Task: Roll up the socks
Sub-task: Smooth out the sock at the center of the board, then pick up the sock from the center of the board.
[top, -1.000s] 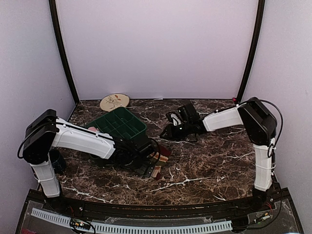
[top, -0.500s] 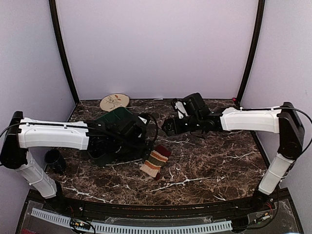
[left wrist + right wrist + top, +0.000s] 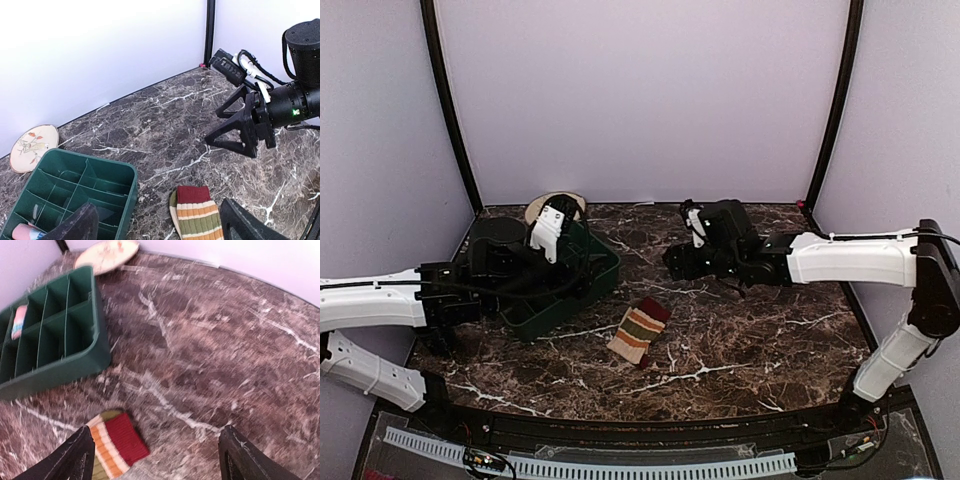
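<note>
1. The left arm had risen from the bench's middle, baring the striped sock (image 3: 638,330). The right arm had risen too, still reaching in from the right edge.
2. Left gripper (image 3: 157,202) hung over the green tray (image 3: 605,285) near the back-left corner, its fingers spread wide and holding nothing.
3. Right gripper (image 3: 680,262) hovered behind the sock, toward the back edge, also spread and empty.
4. Risk: a thin sock on the marble bench (image 3: 750,340) could skid or bunch under one finger instead of curling over.
5. Risk: both arms reaching for the same small spot could knock together.
6. Risk: what appeared to be the pink sock (image 3: 19,321) sat in a tray compartment, where the dividers might snag a finger.
7. The striped sock lay flat and unrolled at mid-bench, slightly toward the front edge. Its dark red end pointed to the back right, above orange, cream and olive bands.
</note>
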Motion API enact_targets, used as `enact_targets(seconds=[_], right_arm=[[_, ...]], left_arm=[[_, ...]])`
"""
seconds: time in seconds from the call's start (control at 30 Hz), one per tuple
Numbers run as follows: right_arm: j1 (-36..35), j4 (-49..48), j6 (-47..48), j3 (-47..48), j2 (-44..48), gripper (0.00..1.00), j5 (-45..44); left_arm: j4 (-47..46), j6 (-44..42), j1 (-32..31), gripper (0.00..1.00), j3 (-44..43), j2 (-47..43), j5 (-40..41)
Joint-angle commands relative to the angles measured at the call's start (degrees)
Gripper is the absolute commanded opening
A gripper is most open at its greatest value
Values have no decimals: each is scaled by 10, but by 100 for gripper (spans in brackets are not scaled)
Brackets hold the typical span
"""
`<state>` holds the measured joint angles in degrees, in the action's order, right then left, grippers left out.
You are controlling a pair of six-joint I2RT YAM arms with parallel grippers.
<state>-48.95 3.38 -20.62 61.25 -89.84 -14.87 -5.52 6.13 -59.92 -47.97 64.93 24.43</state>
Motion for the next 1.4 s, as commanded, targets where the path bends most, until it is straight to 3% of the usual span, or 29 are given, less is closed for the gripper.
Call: enact_targets(seconds=[0.0, 0.13, 0.3, 0.47, 1.37], right_arm=[[-90, 95, 51, 37, -44, 82, -72], [-172, 167, 52, 44, -70, 77, -109], [-262, 190, 45, 44, -89, 72, -142], [-300, 240, 46, 91, -126, 72, -133], [-262, 258, 156, 154, -225, 73, -87]], left_arm=[[55, -10, 0, 87, -7, -9, 18], [96, 23, 0, 99, 8, -24, 42], [155, 68, 0, 99, 13, -29, 71], [193, 99, 0, 99, 15, -42, 82], [226, 160, 0, 96, 56, -84, 87]])
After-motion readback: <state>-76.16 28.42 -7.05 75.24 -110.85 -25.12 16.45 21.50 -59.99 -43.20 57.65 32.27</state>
